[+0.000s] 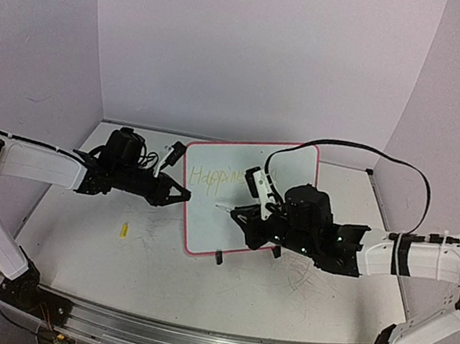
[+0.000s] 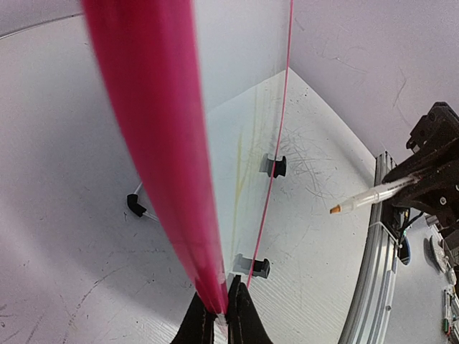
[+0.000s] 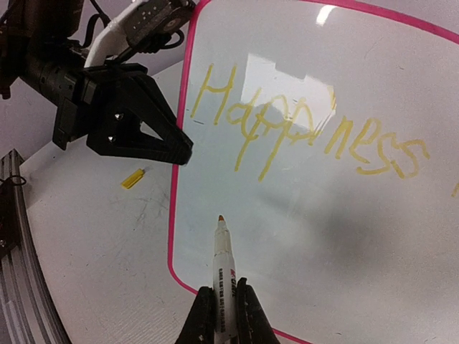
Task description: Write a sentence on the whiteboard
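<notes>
Scratched white table (image 1: 109,249) is boxed in by lilac walls (image 1: 260,53). Whiteboard (image 1: 205,212) is propped mid-table, its left rim pinched by left gripper (image 2: 219,312). Marker (image 3: 224,261) is clamped in right gripper (image 3: 224,304), tip held below yellow sentence (image 3: 301,136), read as "Happiness"; contact can't be told. Small yellow piece (image 1: 124,229) is seen on the table left of board.

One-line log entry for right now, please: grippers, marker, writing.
left gripper: shut on whiteboard rim | right gripper: shut on marker | marker tip: off the board, below the writing | sentence: reads "Happiness"
</notes>
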